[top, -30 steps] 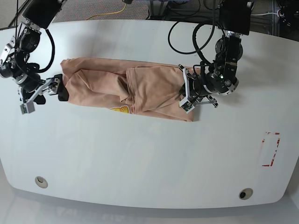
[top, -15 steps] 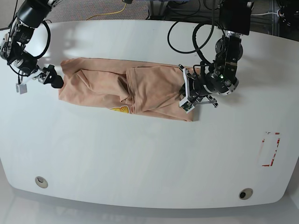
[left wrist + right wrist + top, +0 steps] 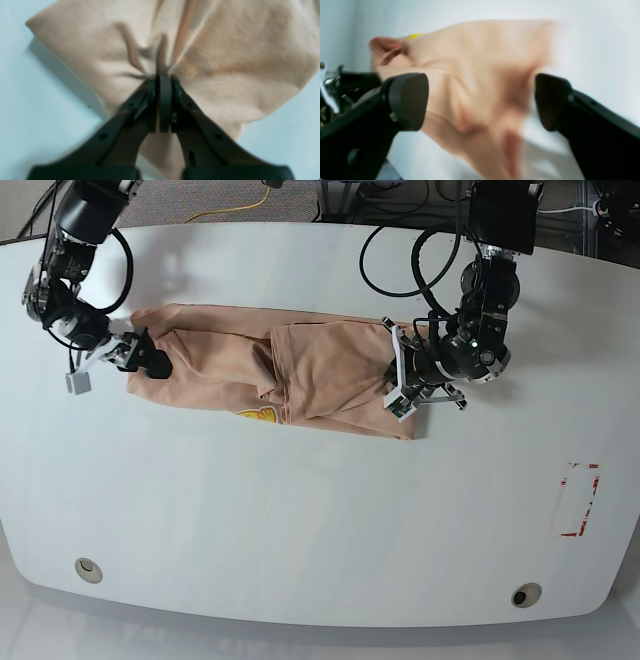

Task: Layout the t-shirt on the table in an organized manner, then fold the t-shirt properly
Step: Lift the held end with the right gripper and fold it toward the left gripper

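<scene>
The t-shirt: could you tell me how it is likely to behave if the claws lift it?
The t-shirt would probably sag limply: it puckers where the left claw pinches it. It looks light, lying thin on the table. Its folded layers may slide apart.

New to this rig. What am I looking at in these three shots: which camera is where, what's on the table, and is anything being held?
It is a robot with two arms, each ending in a claw. The base view looks down on the white table, where a peach t-shirt lies in a long, partly folded strip. The other two pictures come from cameras on the wrists, looking along the claws. The left claw is on the right in the base view and is shut, pinching a bunch of the shirt's cloth. The right claw, at the shirt's other end, is open and holds nothing. A red tape mark sits near the table's edge.
</scene>
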`<state>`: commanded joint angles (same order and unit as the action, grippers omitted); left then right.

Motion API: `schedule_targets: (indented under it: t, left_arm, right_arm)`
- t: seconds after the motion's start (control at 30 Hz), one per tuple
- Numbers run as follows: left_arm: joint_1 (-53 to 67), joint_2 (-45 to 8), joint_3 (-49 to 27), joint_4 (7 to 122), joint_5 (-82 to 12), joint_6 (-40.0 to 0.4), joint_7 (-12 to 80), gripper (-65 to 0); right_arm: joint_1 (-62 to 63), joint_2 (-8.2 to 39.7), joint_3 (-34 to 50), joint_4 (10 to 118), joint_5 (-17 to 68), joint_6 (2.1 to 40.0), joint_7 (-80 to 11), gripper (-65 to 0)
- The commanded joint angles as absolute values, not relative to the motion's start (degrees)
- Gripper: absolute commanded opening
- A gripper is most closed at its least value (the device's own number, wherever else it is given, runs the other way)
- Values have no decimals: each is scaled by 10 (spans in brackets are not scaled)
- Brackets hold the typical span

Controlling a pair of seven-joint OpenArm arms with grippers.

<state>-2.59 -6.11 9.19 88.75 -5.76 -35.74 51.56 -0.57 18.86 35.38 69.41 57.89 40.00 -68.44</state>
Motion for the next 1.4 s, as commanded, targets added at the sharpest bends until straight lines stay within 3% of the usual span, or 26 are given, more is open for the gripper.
schedule_targets:
  t: [0.33, 0.4, 0.47, 0.5, 0.53, 0.63, 0.73, 1.07, 1.4]
  left_arm:
    - [-26, -61, 92, 889, -58, -357, 516, -650]
    - [-26, -61, 92, 889, -58, -357, 516, -650]
    - [-26, -61, 92, 889, -58, -357, 516, -650]
    - [-26, -61, 92, 889, -58, -357, 516, -650]
    - [-26, -61, 92, 888, -58, -357, 516, -650]
    - [-26, -61, 92, 887, -58, -357, 516, -650]
    - [-26, -60, 95, 887, -58, -357, 516, -650]
    - [-28, -58, 133, 886, -58, -358, 516, -650]
    - [-28, -42, 148, 886, -58, -357, 516, -650]
  right_arm:
    - [-6, 160, 352, 709, 577, 400, -689, -6]
    - [-6, 159, 347, 719, 577, 400, -689, -82]
    - [-6, 159, 332, 730, 576, 400, -689, -198]
    - [-6, 160, 323, 737, 576, 400, -689, -300]
    - [-6, 160, 315, 745, 578, 400, -689, -444]
    - [-7, 160, 311, 774, 579, 400, -689, -650]
    - [-9, 158, 310, 811, 579, 400, -689, -625]
    - [-24, 137, 311, 959, 580, 364, -696, -650]
    - [-25, 62, 269, 1061, 579, 361, -718, -650]
